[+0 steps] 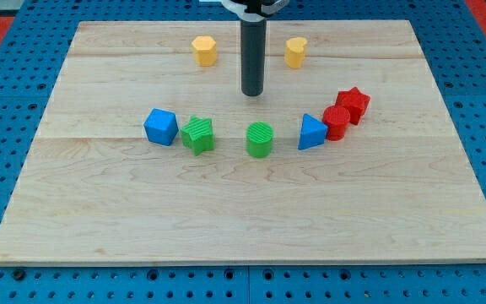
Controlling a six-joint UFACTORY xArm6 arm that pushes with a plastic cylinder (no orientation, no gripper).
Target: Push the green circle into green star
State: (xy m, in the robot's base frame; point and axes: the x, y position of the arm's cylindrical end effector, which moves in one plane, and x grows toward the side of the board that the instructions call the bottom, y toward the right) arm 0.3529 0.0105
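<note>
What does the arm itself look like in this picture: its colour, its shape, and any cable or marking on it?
Only the arm's end shows: a straight, dark grey, smooth cylindrical rod ending at my tip. At the view's top it enters a white collar with a black part above, cut off by the frame. No cable or marking is visible.

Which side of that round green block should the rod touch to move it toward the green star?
Its right side: the green star lies to the view's left of the green circle. My tip sits above it, apart, so probably swing round first.
</note>
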